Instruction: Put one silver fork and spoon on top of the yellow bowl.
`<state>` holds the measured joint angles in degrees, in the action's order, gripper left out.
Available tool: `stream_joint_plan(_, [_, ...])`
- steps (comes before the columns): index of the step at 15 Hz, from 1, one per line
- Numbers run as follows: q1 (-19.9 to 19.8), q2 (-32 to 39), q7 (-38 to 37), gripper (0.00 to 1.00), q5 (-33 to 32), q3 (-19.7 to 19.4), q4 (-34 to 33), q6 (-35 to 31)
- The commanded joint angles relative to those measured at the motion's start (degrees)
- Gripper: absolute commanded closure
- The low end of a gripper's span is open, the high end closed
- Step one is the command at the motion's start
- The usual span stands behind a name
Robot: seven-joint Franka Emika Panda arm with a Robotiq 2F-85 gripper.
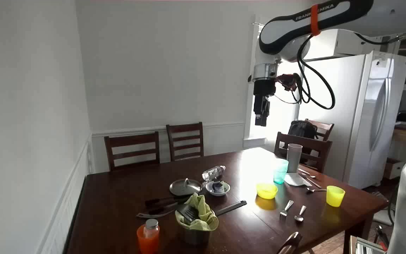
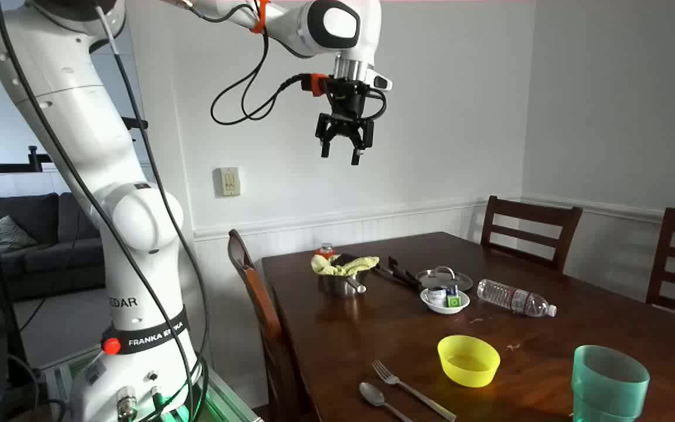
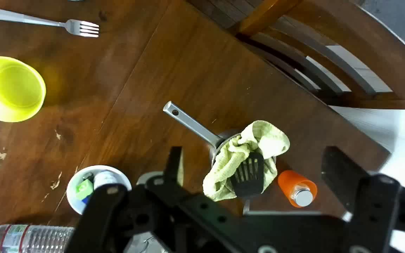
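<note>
If taken from the left in an exterior view, starts with the orange cup, holding a jar with a metal cap. Runs on past dark-handled utensils to the lid, flat on the table, and to the pot, stuffed with a green cloth and a black spatula, with handle pointing right. Comes next to the bottle, lying on its side, and the dish, filled with small packets. High above all this in both exterior views, reaches the gripper, with fingers spread wide; in the wrist view, frames pot and orange cup between them. Then arrives at the yellow bowl, upright on the table, with inner floor showing in the wrist view, near the teal cup. In front of the bowl, apart from it, meets the fork, then the spoon, nearer the table edge. Farther back, takes in the tumbler beside paper and cutlery; cannot see inside. Ends with a second spoon just beside the yellow cup, toward the right corner. As open room, offers a broad stretch of table between handle and fork, bounded in the wrist view by the slanting table edge, with a chair just beyond.
</note>
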<state>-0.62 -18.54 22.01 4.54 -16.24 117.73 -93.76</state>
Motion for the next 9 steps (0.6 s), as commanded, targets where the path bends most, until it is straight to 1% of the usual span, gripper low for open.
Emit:
stream_joint_plan(1, [-1.8, 0.2, 0.5, 0.0, 0.5, 1.5, -0.1, 0.2])
stream_joint_plan(5, [-1.8, 0.3, 0.5, 0.0, 0.5, 1.5, -0.1, 0.1])
stream_joint_plan(6, [-2.4, 0.9, -0.8, 0.0, 0.6, 1.1, 0.2, -0.5])
stream_joint_plan(9, [-5.9, 1.8, -7.2, 0.0, -0.3, 0.5, 4.5, -5.6])
